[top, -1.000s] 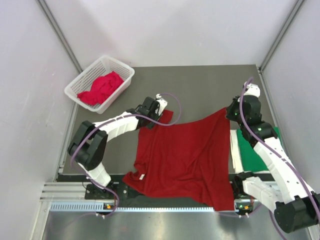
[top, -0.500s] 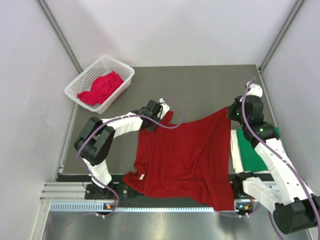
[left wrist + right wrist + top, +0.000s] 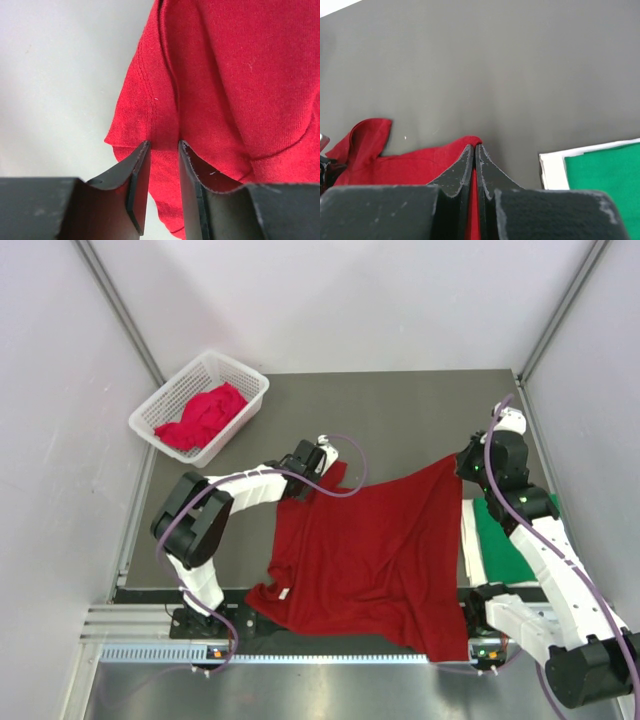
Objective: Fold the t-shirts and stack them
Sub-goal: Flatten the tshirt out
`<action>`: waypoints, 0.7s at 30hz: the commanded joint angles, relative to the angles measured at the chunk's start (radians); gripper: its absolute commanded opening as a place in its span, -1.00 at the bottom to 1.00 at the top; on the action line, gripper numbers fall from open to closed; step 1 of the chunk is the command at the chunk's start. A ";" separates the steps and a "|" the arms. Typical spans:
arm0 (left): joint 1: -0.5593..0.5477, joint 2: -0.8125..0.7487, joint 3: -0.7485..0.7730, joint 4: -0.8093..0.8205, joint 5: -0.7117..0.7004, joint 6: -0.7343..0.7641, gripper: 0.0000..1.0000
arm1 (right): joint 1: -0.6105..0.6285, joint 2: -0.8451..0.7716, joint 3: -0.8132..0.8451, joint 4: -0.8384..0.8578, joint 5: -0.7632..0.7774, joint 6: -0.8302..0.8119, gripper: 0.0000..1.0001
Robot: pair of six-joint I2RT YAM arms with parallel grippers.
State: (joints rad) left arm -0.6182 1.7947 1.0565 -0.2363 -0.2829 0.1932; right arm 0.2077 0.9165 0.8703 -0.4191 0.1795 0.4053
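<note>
The dark red t-shirt (image 3: 370,550) lies spread across the middle of the tabletop (image 3: 400,410), creased, its near edge reaching the front edge between the two arm bases. Its far right corner is drawn up to a point and pinched in the right tool (image 3: 474,146), whose jaws are pressed together on a strip of the red cloth. The left tool (image 3: 164,145) is at the shirt's far left sleeve, its jaws parted by a narrow gap with the sleeve hem just past the fingertips (image 3: 137,175); whether they touch the cloth cannot be told. To the right of the red shirt, under the right arm, a folded green t-shirt (image 3: 500,540) rests on a white layer (image 3: 467,540). In the far left corner a white lattice basket (image 3: 240,367) holds a crumpled pinkish red t-shirt (image 3: 205,415).
</note>
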 commanded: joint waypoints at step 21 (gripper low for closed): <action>-0.002 0.005 0.030 0.068 -0.098 0.005 -1.00 | -0.024 0.004 0.010 0.063 -0.015 0.004 -1.00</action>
State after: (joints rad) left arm -0.6182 1.8091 1.0569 -0.2012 -0.3519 0.2100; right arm 0.1993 0.9188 0.8703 -0.4118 0.1692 0.4049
